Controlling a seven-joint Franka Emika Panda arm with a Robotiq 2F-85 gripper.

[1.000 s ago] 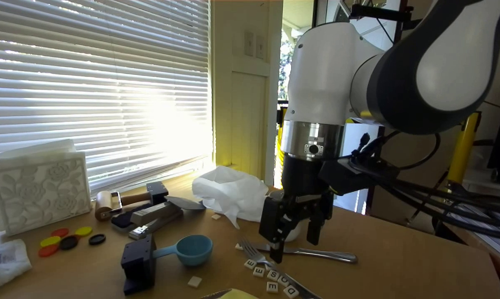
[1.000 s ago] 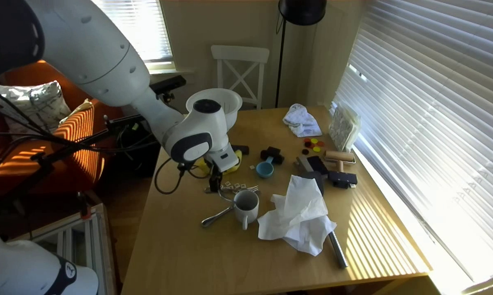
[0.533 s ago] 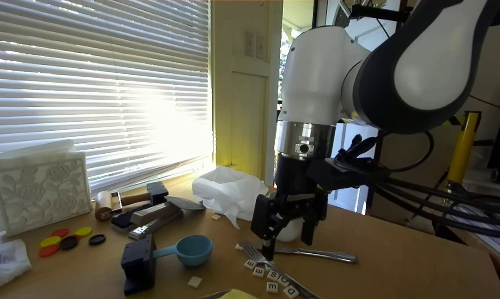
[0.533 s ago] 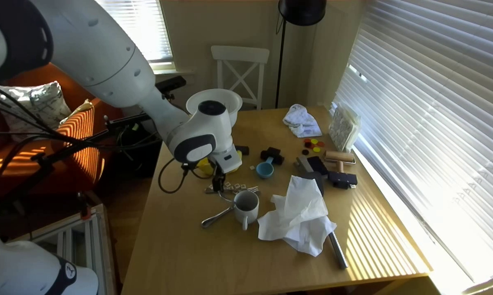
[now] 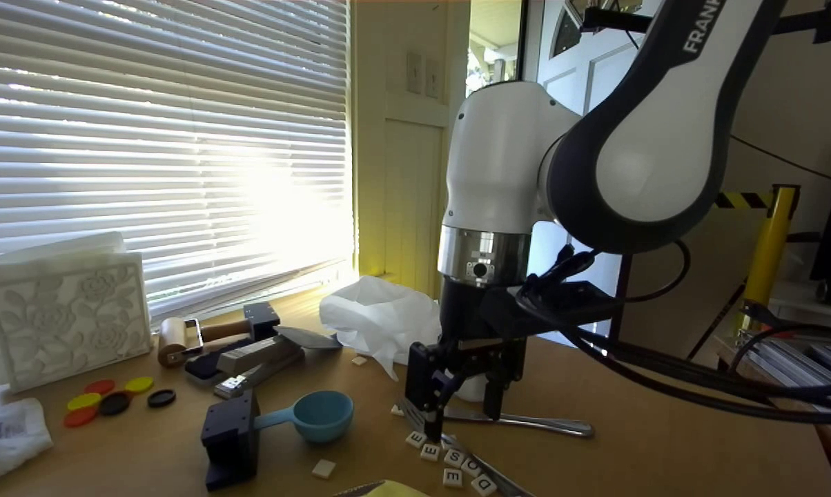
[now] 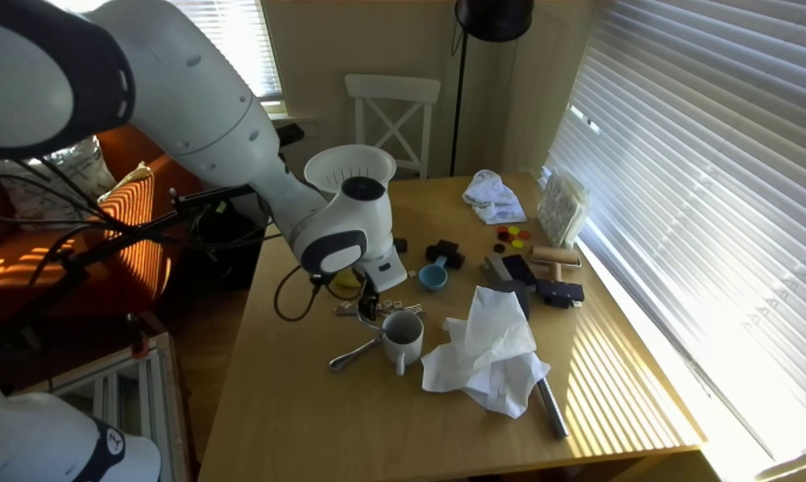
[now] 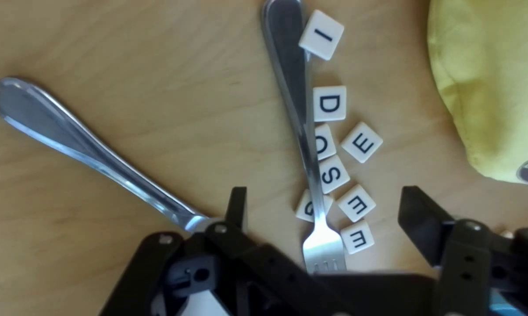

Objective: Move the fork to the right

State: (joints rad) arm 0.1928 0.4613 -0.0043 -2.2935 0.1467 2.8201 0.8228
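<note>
The slim silver fork (image 7: 312, 168) lies on the table, its handle and neck over small letter tiles (image 7: 356, 202). It also shows in both exterior views, at its handle (image 5: 500, 479) and its tines (image 6: 414, 308). My gripper (image 7: 324, 205) is open and empty above the fork. In the wrist view the fork's neck lies between the fingers, nearer the left one, and its tine ends are hidden by the gripper body. In an exterior view one fingertip of the gripper (image 5: 462, 418) overlaps the fork near its tines; whether it touches cannot be told.
Another silver utensil (image 7: 101, 153) lies beside the left finger, its far end hidden. A white mug (image 6: 403, 343) stands close by. A yellow plush item (image 7: 487, 87) lies near the tiles. White paper (image 6: 487, 355), a blue scoop (image 5: 322, 414) and dark-handled tools (image 5: 257, 352) lie further off.
The arm has moved and lowered, the gripper going left in an exterior view, toward the fork's tine end and the mug. The gripper stays open. The fork and tiles have not moved.
</note>
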